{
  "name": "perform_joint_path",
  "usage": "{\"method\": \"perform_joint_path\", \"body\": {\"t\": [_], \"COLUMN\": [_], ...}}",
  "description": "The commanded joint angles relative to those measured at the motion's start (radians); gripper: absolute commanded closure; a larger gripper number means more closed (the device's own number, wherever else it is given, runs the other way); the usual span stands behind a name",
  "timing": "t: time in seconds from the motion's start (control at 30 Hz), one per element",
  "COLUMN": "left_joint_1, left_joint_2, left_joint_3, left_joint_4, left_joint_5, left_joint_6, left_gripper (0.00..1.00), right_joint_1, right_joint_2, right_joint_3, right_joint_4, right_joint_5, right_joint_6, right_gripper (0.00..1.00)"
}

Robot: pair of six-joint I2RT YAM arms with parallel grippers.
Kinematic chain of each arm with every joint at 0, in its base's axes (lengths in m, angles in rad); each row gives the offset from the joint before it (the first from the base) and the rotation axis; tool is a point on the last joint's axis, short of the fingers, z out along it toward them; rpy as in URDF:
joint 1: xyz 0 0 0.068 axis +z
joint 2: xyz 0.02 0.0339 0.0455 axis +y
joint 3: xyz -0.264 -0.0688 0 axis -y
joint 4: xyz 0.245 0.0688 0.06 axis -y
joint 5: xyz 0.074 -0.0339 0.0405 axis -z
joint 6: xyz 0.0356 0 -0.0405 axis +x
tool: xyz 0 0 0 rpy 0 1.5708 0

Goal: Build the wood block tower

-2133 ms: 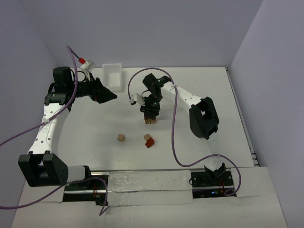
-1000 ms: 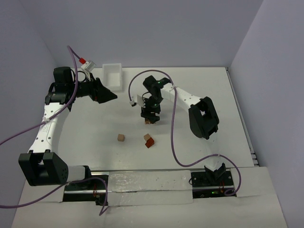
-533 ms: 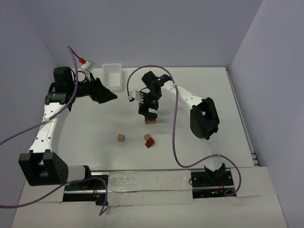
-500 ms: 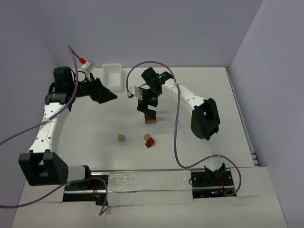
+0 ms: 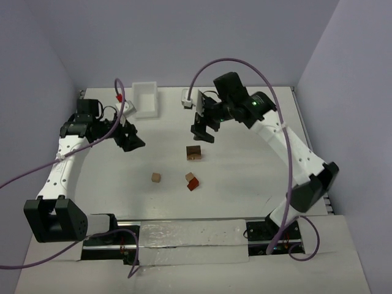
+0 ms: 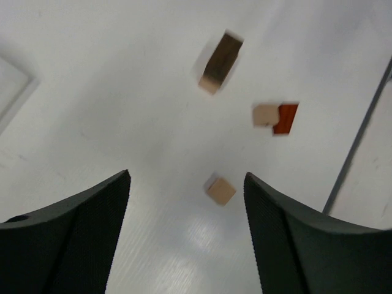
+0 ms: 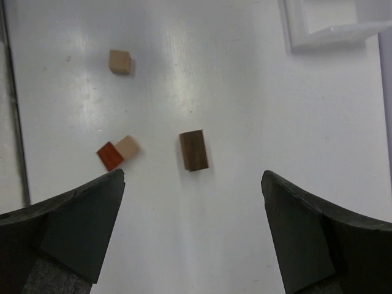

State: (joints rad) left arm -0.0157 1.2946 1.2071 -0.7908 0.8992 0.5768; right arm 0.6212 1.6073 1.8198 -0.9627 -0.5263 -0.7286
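The wood block tower [image 5: 194,152] is a dark brown block on a light tan one, mid-table; it shows as a dark block [image 7: 193,150] from above and tilted and blurred [image 6: 220,61] in the left wrist view. A reddish-brown block [image 5: 193,183] touches a tan one [image 7: 128,147] in front of it. A loose tan cube [image 5: 157,177] lies to the left and shows as a small block [image 6: 220,188] ahead of my left gripper [image 6: 187,177]. That gripper [image 5: 130,138] is open and empty. My right gripper [image 5: 203,130] hangs open and empty behind and above the tower.
A white rectangular bin [image 5: 146,98] stands at the back, left of centre, and its corner [image 7: 331,24] shows in the right wrist view. Purple cables loop over both arms. The table's front edge [image 6: 361,128] runs just beyond the loose blocks.
My right gripper opened, let go of the dark block on the tower and rose back and to the right. My left arm swung in towards the loose tan cube.
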Motion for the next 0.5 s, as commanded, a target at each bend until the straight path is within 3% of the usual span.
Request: {"method": "perform_joint_path", "body": {"t": [0.0,0.23,0.47], "left_joint_1": [-0.061,-0.205,-0.329], "left_joint_2": [-0.031,-0.066,0.013], "left_joint_3": [-0.12,-0.293,-0.367], "left_joint_4": [-0.162,-0.068,0.102], "left_joint_5": [-0.225,-0.289,-0.314], "left_joint_6": [0.42,0.602,0.58], "left_gripper": [0.29,0.38,0.4], "right_joint_1": [-0.065,-0.177,-0.258], "right_joint_2": [-0.152,-0.325,-0.368], "right_joint_3": [-0.264,-0.558,-0.632], "right_joint_4": [0.129,0.236,0.252], "right_joint_5": [-0.055,-0.065,-0.06], "right_joint_6": [0.143,0.225,0.249], "right_gripper": [0.0,0.0,0.0]}}
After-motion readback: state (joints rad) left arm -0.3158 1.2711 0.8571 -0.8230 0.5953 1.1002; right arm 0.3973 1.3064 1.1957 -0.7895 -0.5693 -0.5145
